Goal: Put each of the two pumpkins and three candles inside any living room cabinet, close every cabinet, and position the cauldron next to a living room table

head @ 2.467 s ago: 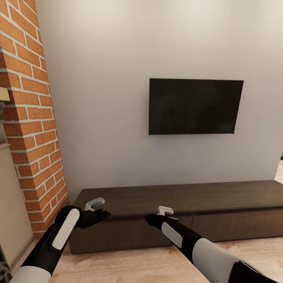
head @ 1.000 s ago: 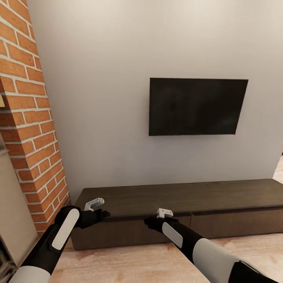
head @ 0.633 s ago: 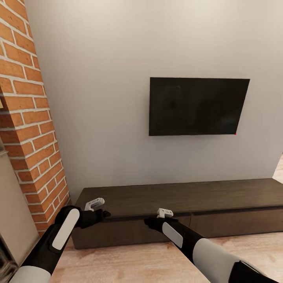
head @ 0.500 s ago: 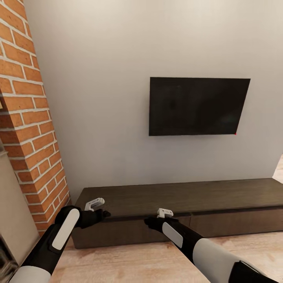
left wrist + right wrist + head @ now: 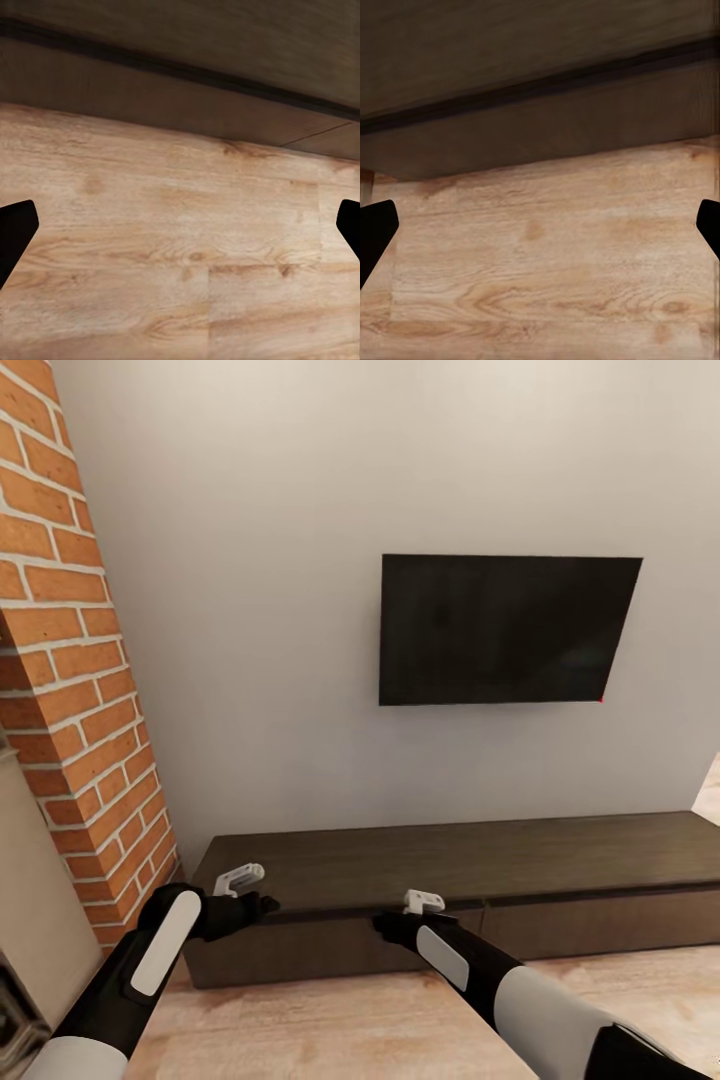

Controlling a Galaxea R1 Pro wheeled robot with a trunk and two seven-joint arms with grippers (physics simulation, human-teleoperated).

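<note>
Cabinet: you are facing the long, low dark-brown cabinet [image 5: 470,880], which is sitting against the pale wall [image 5: 280,560] with its flat top bare and its drawer fronts lying flush, all shut as far as the head view is showing.

Left claw: your left claw [image 5: 262,905] is hanging just in front of the cabinet's left end, level with its top edge; in the left wrist view its dark fingertips [image 5: 15,232] are sitting at the two far edges of the frame, so it is standing wide and holding nothing.

Right claw: your right claw [image 5: 385,925] is hanging just in front of the cabinet near its middle, beside the seam between two drawer fronts; in the right wrist view its fingertips [image 5: 375,232] are likewise showing far apart, wide and carrying nothing.

Floor: both wrist cameras are looking down at the light wooden floor [image 5: 330,1020] running up to the cabinet's base.

Television: a black television [image 5: 505,628] is hanging on the wall above the cabinet, toward its right half.

Brick column: a red brick column [image 5: 70,690] is standing just beyond the cabinet's left end.
</note>
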